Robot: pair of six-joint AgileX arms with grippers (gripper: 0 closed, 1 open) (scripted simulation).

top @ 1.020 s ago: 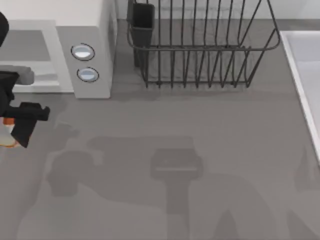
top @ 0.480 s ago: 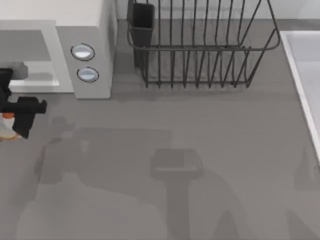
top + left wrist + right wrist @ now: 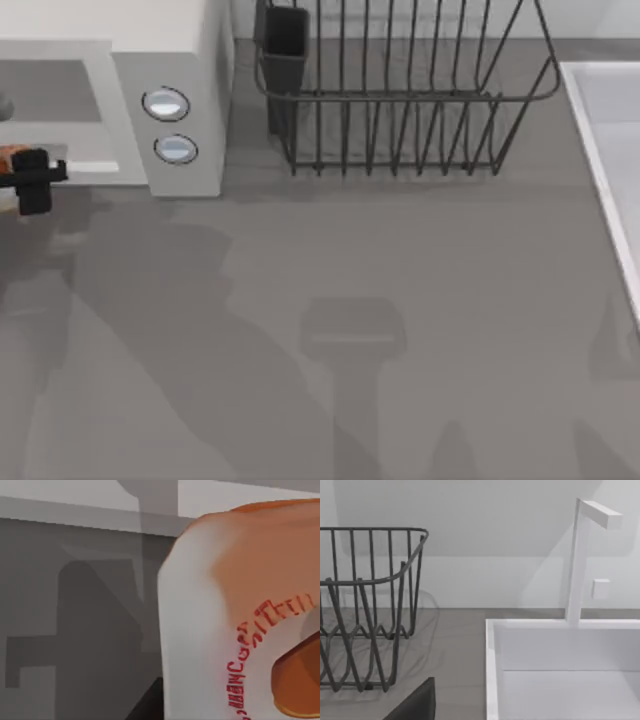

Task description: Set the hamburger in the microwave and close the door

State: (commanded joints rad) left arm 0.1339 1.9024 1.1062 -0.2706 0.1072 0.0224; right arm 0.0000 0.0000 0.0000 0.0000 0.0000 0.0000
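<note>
In the left wrist view the hamburger (image 3: 240, 620) sits pressed right up against the lens — a cream wrapper with red lettering and an orange patch, with grey surface and a pale wall edge behind it. That closeness suggests it is being carried between the fingers, though the fingers themselves are hidden there.

From above, the left hand (image 3: 30, 180) is at the far left edge of the surface, just in front of the microwave (image 3: 170, 60) opening. A scrap of orange and white, the hamburger (image 3: 10, 155), peeks out beside the dark fingers; the hand appears closed on it, but so little shows at the frame edge that this is a judgement. It is held at the mouth of the grey cavity, which fits the job of putting it inside — it does not look set down yet. The door cannot be made out, and closing it is probably yet to come.

Farther along stand the two knobs (image 3: 166, 103), then the dark wire rack (image 3: 400, 100) at the back.

Farthest right is the white sink (image 3: 560, 650) with its tap (image 3: 580, 560), seen from the right wrist, where the right arm is parked; how its hand stands I cannot tell.
</note>
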